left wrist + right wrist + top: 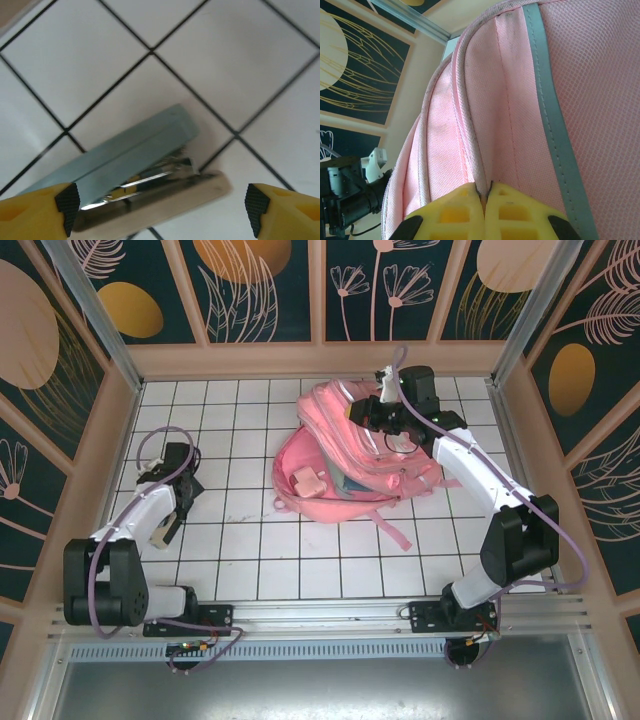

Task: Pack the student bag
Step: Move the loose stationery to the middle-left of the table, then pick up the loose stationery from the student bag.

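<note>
Now | student bag: pink mesh, grey stripe | stapler: boxy, metallic

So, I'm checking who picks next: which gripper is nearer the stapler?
Left. The left gripper hangs open right over the stapler; the right gripper is pinching the student bag, well away.

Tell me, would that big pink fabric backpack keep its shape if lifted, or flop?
Probably flop: the large pink fabric backpack lies slumped and creased on the white tiled table. Its loose straps would likely dangle and drag. The right gripper pinches only a fabric ridge, so that may rise first.
</note>
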Available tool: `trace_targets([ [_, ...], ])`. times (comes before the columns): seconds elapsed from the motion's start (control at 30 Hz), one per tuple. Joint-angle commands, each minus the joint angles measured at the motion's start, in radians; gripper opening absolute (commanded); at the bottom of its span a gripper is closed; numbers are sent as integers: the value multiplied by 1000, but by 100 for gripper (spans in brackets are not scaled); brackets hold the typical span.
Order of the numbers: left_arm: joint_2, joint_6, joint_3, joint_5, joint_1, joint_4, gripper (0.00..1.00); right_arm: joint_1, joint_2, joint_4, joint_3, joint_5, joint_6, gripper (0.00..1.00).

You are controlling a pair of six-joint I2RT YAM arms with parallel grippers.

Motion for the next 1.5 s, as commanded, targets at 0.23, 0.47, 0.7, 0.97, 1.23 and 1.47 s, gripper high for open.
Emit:
trace_targets([
  [0.23,43,-46,-41,45,232,-16,98,17,-23,71,45,-50,-13,0],
  [0.47,5,-59,-120,343,237,153,98,18,-24,66,52,-48,-15,0],
  [0.7,-59,-152,-184,535,232,214,93,17,-8,63,57,-47,-14,0],
  [0.97,-214,-381,-280,613,84,304,90,18,9,58,70,-49,-10,0],
  [1.23,-229,-171,-138,417,44,112,68,23,21,58,80,-49,-5,0],
  [1.47,-92,23,7,332,-90,94,55,29,18,55,71,-37,-9,0],
])
